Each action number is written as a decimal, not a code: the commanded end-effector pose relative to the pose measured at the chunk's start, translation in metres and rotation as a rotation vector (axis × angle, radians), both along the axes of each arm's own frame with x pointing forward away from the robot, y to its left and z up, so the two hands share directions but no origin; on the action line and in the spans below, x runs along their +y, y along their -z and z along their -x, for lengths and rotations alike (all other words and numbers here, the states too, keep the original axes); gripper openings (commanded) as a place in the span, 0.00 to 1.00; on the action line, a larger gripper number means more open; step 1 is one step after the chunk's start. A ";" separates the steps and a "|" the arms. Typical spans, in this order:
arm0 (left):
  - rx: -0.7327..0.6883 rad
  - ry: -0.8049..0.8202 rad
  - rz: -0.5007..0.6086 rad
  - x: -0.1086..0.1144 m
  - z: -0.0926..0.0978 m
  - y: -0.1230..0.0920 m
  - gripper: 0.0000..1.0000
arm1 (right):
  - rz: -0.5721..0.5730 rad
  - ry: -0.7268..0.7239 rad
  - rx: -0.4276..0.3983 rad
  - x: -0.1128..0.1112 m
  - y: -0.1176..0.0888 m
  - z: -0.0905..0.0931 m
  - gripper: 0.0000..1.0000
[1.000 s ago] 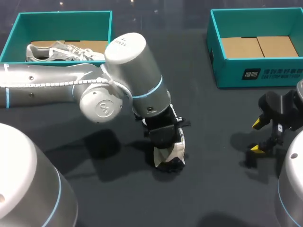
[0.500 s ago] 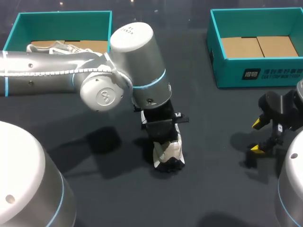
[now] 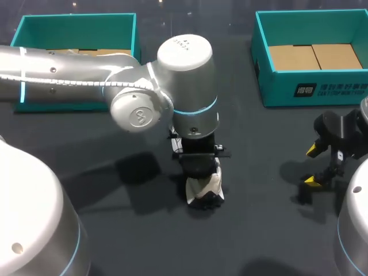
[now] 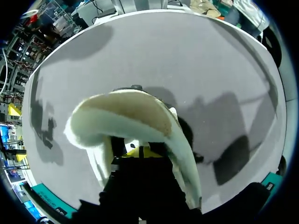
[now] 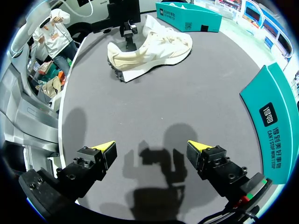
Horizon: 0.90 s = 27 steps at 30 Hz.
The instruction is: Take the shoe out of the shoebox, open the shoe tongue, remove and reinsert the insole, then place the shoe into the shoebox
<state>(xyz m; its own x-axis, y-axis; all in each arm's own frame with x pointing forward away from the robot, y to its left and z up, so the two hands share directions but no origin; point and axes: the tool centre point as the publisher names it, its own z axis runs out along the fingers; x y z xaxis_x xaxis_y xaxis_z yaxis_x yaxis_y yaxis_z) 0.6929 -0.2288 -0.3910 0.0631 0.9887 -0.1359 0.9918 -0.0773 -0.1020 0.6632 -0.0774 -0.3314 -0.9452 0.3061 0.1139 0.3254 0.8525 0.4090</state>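
Observation:
A cream shoe (image 3: 205, 188) with a dark sole rests on the dark table near the middle. My left gripper (image 3: 199, 171) comes down on it from above and is shut on its upper edge. In the left wrist view the shoe's padded collar (image 4: 135, 112) curves around the left gripper (image 4: 140, 151), whose yellow tips are pressed together. The right wrist view has the shoe (image 5: 154, 46) lying well ahead of my right gripper (image 5: 150, 148). That right gripper (image 3: 312, 165) hangs open over bare table at the right, holding nothing.
A teal shoebox (image 3: 310, 86) with a cardboard floor stands at the back right. A second teal box (image 3: 75, 23) stands at the back left, mostly hidden behind my left arm. Its wall (image 5: 187, 11) shows beyond the shoe in the right wrist view.
My left arm has swung to the right and stands more upright over the shoe, now covering the second shoe in the back-left box. The held shoe stayed in place. The right arm kept still.

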 end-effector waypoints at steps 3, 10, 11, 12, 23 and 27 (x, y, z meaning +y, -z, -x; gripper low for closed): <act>-0.023 0.029 0.016 0.005 -0.009 -0.032 0.00 | 0.003 0.001 -0.001 0.001 0.000 0.001 1.00; -0.079 0.015 0.013 0.005 -0.010 -0.067 0.00 | 0.003 0.001 -0.001 0.001 0.000 0.001 1.00; -0.091 0.005 0.001 0.004 -0.011 -0.067 0.00 | 0.003 0.001 -0.001 0.001 0.000 0.001 1.00; -0.111 -0.005 -0.005 0.003 -0.014 -0.066 0.00 | 0.003 0.001 -0.001 0.001 0.000 0.001 1.00; -0.168 -0.064 -0.089 0.000 -0.028 -0.044 0.04 | 0.003 0.001 -0.001 0.001 0.000 0.001 1.00; -0.166 -0.064 -0.111 0.003 -0.028 -0.044 0.27 | 0.003 0.001 -0.001 0.001 0.000 0.001 1.00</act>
